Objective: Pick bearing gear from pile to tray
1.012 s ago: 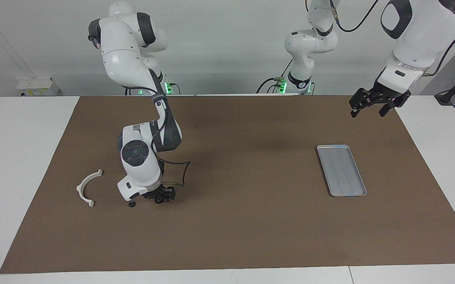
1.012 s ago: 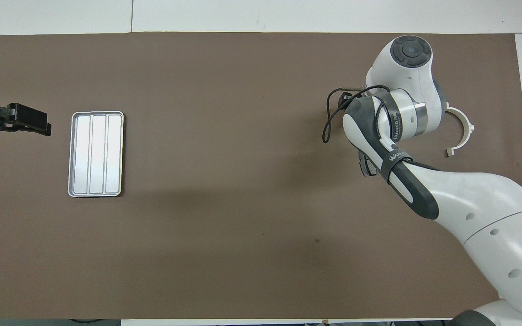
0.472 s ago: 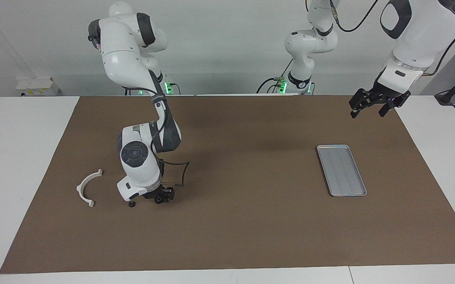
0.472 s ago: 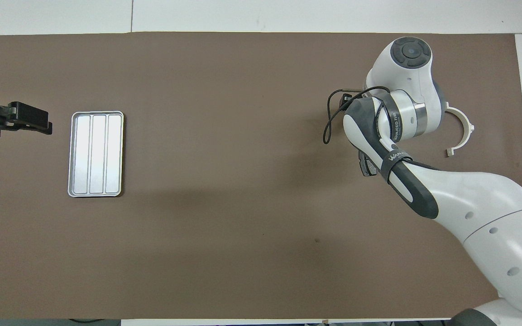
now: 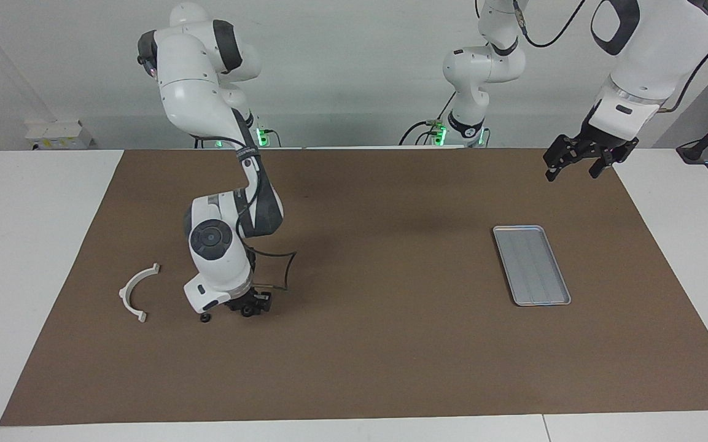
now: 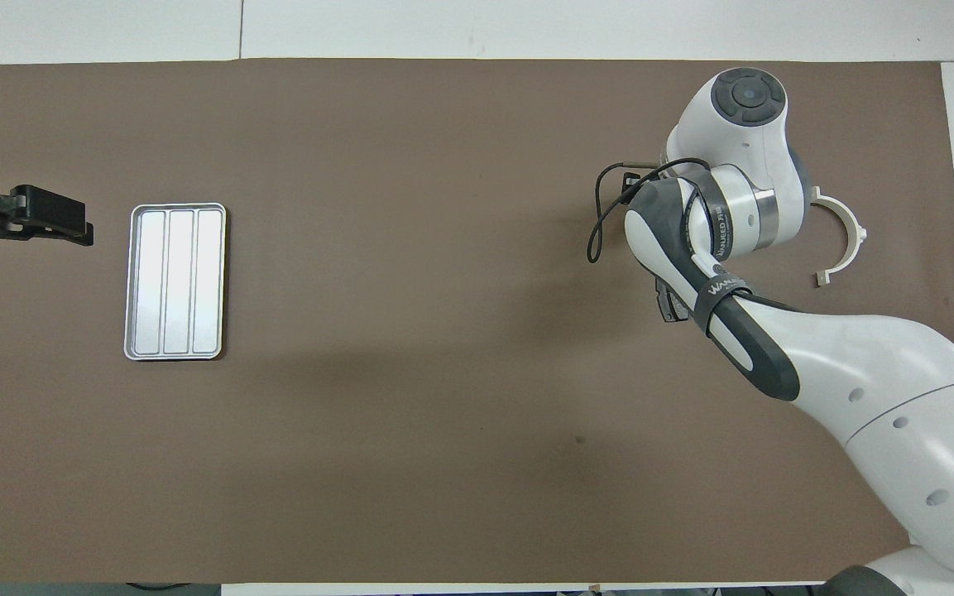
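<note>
Right gripper [image 5: 249, 307]: we see it low on the brown mat [image 5: 360, 368], down among the pile's small dark parts; its fingertips are hidden by the wrist, so we cannot tell how the jaws stand.
Pile: we make out a white half-ring [image 5: 136, 291] and a tiny black round piece [image 5: 205, 317] just beside the right gripper.
Left gripper [image 5: 575, 164]: we find it waiting in the air over the mat's edge near the left arm's end, jaws spread.
Tray [image 5: 532, 265]: we see it flat on the mat, well apart from the pile.
</note>
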You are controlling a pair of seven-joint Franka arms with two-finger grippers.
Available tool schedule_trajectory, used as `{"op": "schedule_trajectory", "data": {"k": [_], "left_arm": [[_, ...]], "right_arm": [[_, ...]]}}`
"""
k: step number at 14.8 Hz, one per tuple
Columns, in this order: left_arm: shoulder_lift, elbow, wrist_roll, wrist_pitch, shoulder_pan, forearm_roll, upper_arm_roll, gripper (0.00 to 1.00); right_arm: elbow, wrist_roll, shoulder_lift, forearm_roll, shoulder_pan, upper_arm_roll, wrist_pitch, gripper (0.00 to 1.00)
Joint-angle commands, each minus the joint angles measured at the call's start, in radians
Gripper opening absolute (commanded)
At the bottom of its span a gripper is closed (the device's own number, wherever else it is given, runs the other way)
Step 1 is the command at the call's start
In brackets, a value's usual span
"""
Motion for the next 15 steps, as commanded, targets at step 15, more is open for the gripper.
{"op": "schedule_trajectory", "data": {"k": [15], "left_arm": [[-0.037, -0.051, -0.042, 0.026, -0.022, 0.014, -0.001, 1.00]], "right_arm": [[0.240, 0.085, -0.103, -0.001, 0.013, 0.147, -0.476, 0.00]]}}
